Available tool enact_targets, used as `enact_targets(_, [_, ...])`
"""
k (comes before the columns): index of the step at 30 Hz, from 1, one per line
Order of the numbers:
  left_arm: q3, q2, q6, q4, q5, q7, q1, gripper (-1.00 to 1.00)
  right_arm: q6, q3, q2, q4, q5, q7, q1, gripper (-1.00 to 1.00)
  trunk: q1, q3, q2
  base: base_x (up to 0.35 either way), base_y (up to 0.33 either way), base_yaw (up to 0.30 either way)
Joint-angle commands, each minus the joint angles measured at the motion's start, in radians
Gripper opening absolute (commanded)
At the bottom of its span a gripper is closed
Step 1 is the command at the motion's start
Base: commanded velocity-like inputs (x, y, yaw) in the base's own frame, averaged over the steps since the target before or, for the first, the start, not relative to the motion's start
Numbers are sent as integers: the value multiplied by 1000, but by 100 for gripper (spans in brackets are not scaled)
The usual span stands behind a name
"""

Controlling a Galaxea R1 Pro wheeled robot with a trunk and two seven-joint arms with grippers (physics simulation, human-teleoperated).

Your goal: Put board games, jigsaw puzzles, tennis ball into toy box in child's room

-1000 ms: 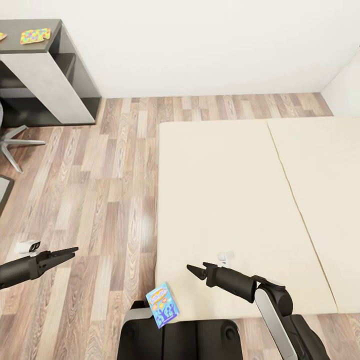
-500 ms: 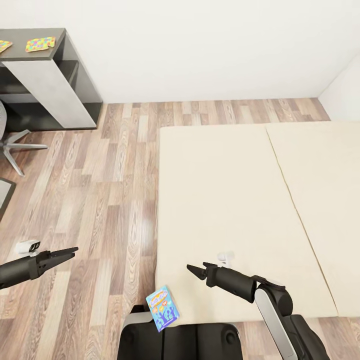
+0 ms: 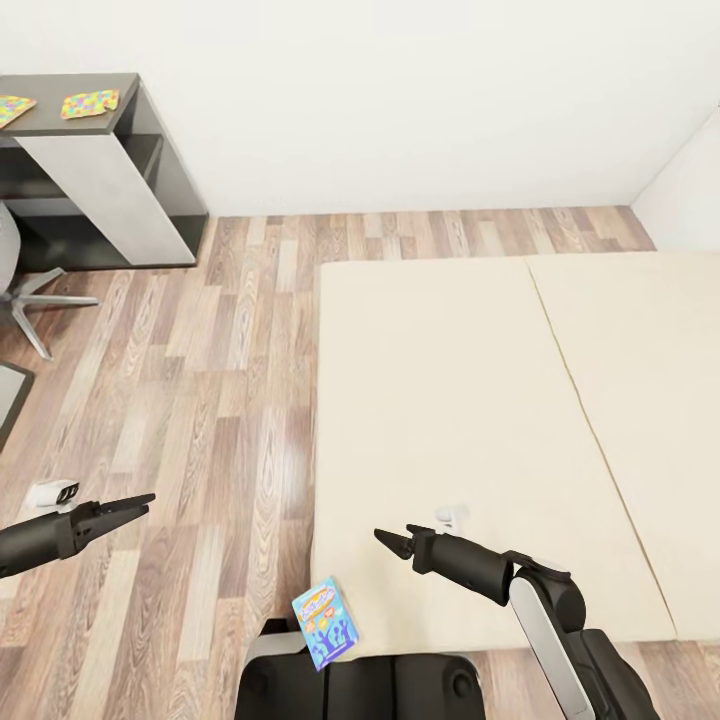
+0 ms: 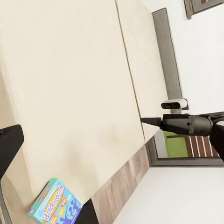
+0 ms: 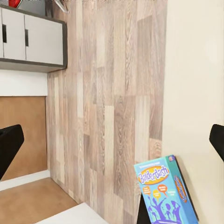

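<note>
- the left end effector point(image 3: 140, 501) hangs over the wood plank floor point(image 3: 200, 400), well left of the bed point(image 3: 450, 400); in the left wrist view its two dark fingers stand wide apart, so it is open and holds nothing.
- the right end effector point(image 3: 385, 541) reaches over the near left part of the bed; its fingers also stand wide apart, with nothing between them. the left wrist view shows the same arm from the side, its tip point(image 4: 145, 122) open but looking narrow.
- a small blue board game point(image 3: 325, 616) with "balderdash" printed on it stands tilted at the near left corner of the bed, just in front of the robot's dark base point(image 3: 360, 685). it appears again in the left wrist view point(image 4: 53, 204) and the right wrist view point(image 5: 165, 192), at the bed's edge beside the floor.
- the bed is a broad cream surface split by one seam point(image 3: 580, 400) into two sections.
- at the far left stands the dark grey lower section of the desk point(image 3: 110, 150), and two multicoloured jigsaw puzzles lie flat on its top: one point(image 3: 90, 102) fully seen, the other point(image 3: 14, 108) at the picture's edge, the two near each other but apart.
- chair legs point(image 3: 30, 300) show on the floor beside the desk.
- white drawers point(image 5: 28, 37) show in the right wrist view.
</note>
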Motion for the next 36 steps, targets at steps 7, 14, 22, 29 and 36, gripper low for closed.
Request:
enact_targets(7, [0, 0, 11, 0, -1, -4, 0, 100, 5, 1, 1, -1, -2, -3, 0, 100, 1, 10, -1, 0, 0, 0])
enact_targets(14, [-1, 0, 11, 0, -2, -4, 0, 100, 5, 1, 1, -1, -3, -6, 0, 100, 1, 22, -1, 0, 0, 0])
enact_targets(22, [0, 0, 11, 0, -2, -4, 0, 100, 5, 1, 1, -1, -4, -7, 0, 100, 1, 35, -1, 0, 0, 0])
enact_targets(29, [0, 0, 11, 0, -2, -4, 0, 100, 3, 1, 2, -5, -6, -6, 0, 100, 1, 47, -1, 0, 0, 0])
enact_targets(36, [0, 0, 11, 0, -2, -4, 0, 100, 2, 1, 10, -13, -8, -2, 0, 100, 1, 58, -1, 0, 0, 0])
